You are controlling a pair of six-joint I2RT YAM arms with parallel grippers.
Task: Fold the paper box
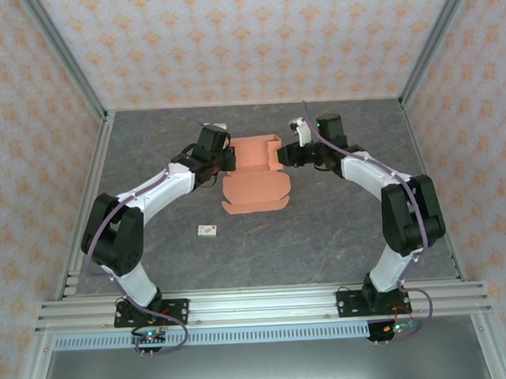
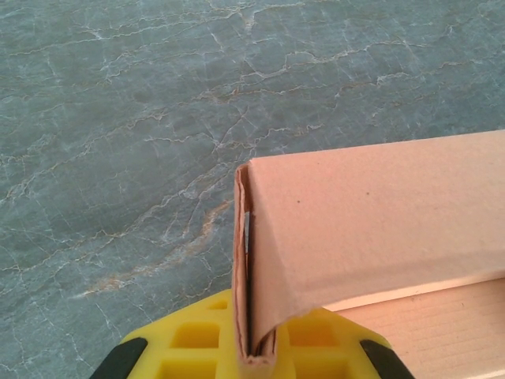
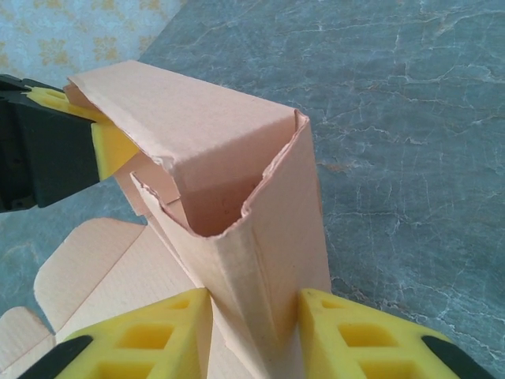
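Paper box (image 1: 254,174), half folded at the centre of the table (image 1: 339,236): left gripper (image 2: 254,347) clamped on one raised wall, right gripper (image 3: 254,328) astride the opposite corner, grip unclear; an uneven squeeze could crush the frayed corner.

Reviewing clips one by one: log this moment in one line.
paper box: walls partly raised | left end effector: shut on its left wall | right end effector: astride its right corner
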